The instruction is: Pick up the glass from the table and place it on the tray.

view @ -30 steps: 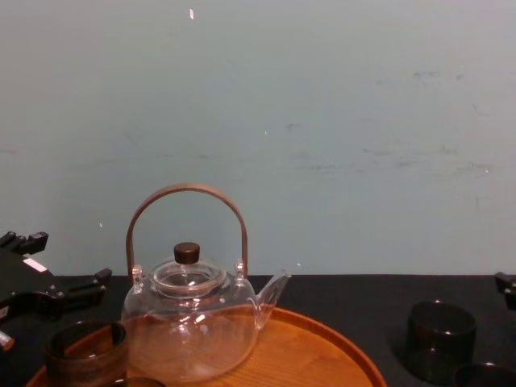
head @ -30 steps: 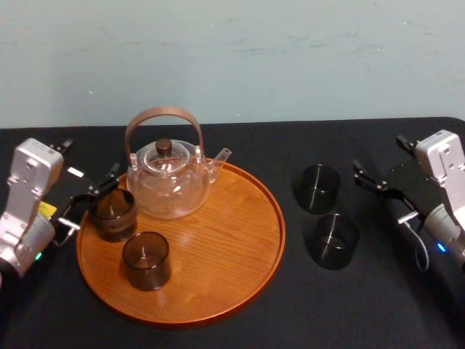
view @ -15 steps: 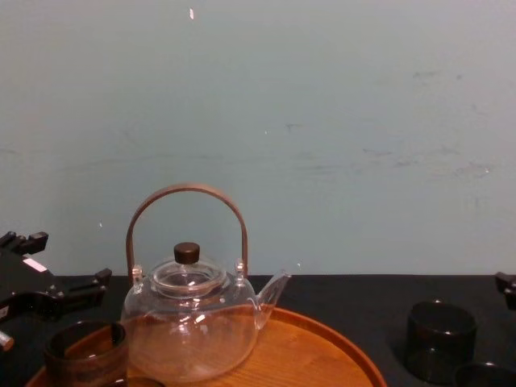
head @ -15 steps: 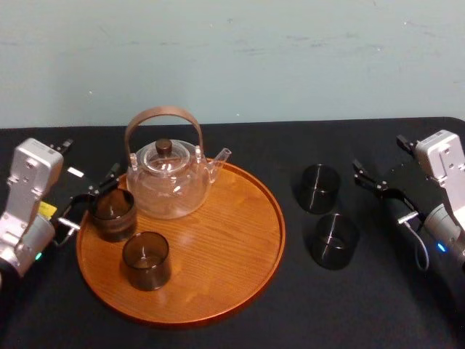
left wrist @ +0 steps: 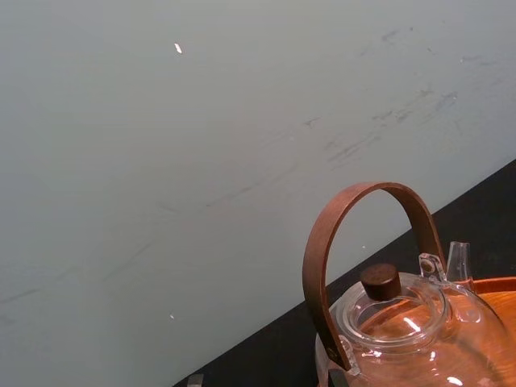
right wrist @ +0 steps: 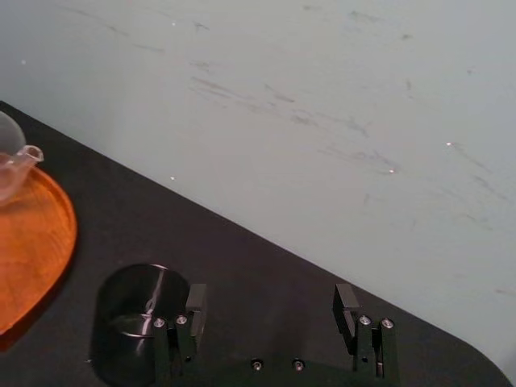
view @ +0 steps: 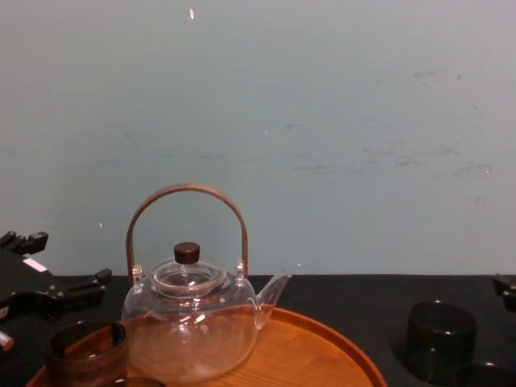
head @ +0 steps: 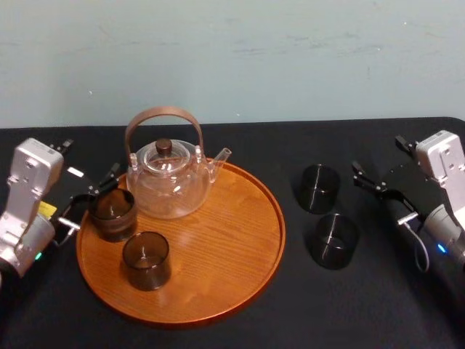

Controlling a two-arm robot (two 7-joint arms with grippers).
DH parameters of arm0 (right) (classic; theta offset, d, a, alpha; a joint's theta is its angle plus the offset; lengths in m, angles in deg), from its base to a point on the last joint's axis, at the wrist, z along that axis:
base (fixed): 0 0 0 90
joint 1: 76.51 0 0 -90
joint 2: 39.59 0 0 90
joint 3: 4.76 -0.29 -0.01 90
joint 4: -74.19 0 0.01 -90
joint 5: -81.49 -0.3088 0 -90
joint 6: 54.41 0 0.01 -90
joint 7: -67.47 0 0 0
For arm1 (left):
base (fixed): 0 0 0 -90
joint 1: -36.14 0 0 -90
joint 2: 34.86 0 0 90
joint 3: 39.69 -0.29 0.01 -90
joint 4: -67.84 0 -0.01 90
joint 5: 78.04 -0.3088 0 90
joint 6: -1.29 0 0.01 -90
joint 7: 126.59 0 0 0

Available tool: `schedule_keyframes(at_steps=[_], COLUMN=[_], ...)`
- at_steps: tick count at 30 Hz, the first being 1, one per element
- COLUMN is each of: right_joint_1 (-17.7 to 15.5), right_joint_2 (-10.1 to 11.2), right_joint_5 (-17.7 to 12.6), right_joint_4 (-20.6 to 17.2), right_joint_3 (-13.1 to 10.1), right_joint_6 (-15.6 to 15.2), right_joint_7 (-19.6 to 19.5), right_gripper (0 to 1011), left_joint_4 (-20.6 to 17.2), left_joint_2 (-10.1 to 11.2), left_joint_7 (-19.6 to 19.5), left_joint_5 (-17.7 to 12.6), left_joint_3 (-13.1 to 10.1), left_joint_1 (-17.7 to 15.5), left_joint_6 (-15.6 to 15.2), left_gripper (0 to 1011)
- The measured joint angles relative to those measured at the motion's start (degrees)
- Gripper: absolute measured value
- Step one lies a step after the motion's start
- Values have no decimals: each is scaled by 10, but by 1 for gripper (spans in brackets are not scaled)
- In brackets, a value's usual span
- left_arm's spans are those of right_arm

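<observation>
Glass, rear of two on counter, centre-right, unmoved; tray, centre-left, unchanged; right end effector, wide, right of glass, only just starting to move; left end effector, wide, idle at far left

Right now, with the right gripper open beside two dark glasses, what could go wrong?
The far dark round glass and the near dark round glass stand close together, so the open right gripper, taking one, may knock the other.
The clear glass teapot points its spout across the round orange-brown wooden tray; a carried glass could strike it.
</observation>
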Motion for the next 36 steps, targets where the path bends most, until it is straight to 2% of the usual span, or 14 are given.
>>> schedule_keyframes(at_steps=[8,17,25,36], right_joint_1=[-31,-97,-151,-189], right_joint_2=[15,38,46,41], right_joint_5=[0,-8,-17,-43], right_joint_4=[-50,-136,-187,-203], right_joint_3=[-11,-31,-45,-56], right_joint_6=[-12,-28,-46,-46], right_joint_7=[20,34,38,72], right_gripper=[1002,1002,1002,1002], left_joint_4=[0,0,0,0], left_joint_2=[0,0,0,0], left_joint_7=[0,0,0,0], left_joint_5=[0,0,0,0], left_joint_3=[0,0,0,0], left_joint_1=[0,0,0,0], left_joint_6=[0,0,0,0], left_gripper=[1001,1001,1001,1001])
